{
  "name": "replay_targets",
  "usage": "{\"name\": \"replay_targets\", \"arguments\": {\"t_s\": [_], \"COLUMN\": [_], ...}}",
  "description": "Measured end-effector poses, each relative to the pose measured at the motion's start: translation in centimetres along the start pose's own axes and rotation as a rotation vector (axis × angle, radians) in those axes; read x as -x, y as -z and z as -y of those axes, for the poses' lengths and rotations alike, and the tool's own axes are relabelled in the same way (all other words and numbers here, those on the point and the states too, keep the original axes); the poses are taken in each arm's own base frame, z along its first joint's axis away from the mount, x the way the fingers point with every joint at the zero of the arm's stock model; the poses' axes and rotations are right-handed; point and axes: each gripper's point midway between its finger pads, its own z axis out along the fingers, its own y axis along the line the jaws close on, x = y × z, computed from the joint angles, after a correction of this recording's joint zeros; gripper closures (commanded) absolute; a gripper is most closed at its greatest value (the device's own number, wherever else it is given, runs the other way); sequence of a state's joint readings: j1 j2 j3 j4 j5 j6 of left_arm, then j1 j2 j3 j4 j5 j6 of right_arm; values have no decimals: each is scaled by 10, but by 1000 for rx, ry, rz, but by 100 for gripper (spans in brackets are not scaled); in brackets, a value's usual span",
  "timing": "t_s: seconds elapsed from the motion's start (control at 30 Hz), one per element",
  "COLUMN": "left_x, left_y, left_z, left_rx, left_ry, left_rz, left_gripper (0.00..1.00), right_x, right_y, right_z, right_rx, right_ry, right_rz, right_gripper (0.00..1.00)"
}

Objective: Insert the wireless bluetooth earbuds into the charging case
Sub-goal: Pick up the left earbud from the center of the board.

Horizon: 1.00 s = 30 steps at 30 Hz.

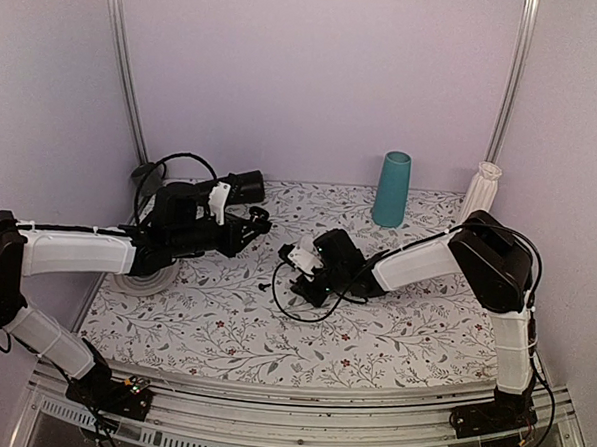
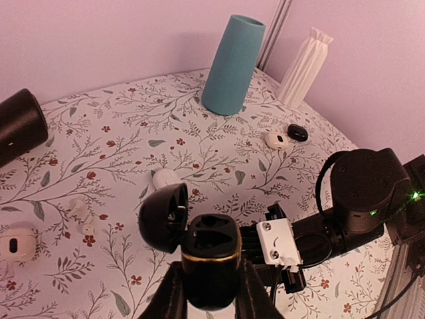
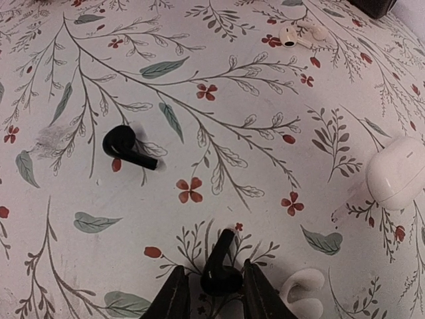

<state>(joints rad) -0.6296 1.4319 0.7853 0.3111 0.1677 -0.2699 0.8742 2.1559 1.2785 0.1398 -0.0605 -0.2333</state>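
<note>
The left gripper [image 2: 210, 282] is closed tight on the charging case [image 2: 211, 256], with its fingers [image 2: 167, 298] pressed against both flanks. The case stands upright between them. Its lid [image 2: 164, 216] is swung open to the tool's left and its two wells face up. Just ahead and to the right, the right arm's wrist [image 2: 352, 196] reaches across the flowered table [image 2: 119, 133].

The right gripper [image 3: 212, 271] points down at the table with its jaws drawn narrow. A black earbud [image 3: 220, 269] sits between the fingers [image 3: 174, 296], bulb nearest the tool and stem pointing away. The gaps on either side are so slight that I cannot tell whether the pads already press on it or only flank it. Just outside the right finger lies a white earpiece [image 3: 300, 292]. Ahead and to the left, clear of the fingers, the second black earbud [image 3: 126, 146] lies on its side with its stem pointing right. Farther ahead to the right is a white oval case [image 3: 398, 173], and near the far edge of that view lies a pair of white earbuds [image 3: 299, 33].

Well beyond the left tool, a small white rounded object [image 2: 275, 139] and a small black rounded object [image 2: 297, 132] sit side by side. A teal cup [image 2: 232, 66] and a white fluted vase [image 2: 305, 66] stand by the back wall, with a black cylinder [image 2: 20, 126] far to the left.
</note>
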Motion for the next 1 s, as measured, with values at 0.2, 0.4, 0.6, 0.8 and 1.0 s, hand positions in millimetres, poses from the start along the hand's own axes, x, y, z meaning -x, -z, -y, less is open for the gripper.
{"name": "replay_targets", "arguments": {"t_s": [0.2, 0.4, 0.6, 0.8, 1.0], "left_x": [0, 0, 1, 2, 11], "left_y": [0, 0, -2, -10, -11], "left_z": [0, 0, 2, 5, 19], "left_rx": [0, 0, -12, -45, -119], "left_ry": [0, -1, -29, -90, -188], "left_rz": [0, -1, 6, 31, 97], "left_gripper": [100, 100, 100, 100, 100], "right_x": [1, 2, 2, -6, 6], "right_y": [-2, -2, -2, 15, 55], "right_z": [2, 4, 6, 3, -2], "right_rx": [-9, -22, -31, -23, 9], "right_ry": [1, 2, -5, -40, -92], "right_rz": [6, 9, 10, -18, -6], "right_gripper": [80, 89, 90, 90, 90]}}
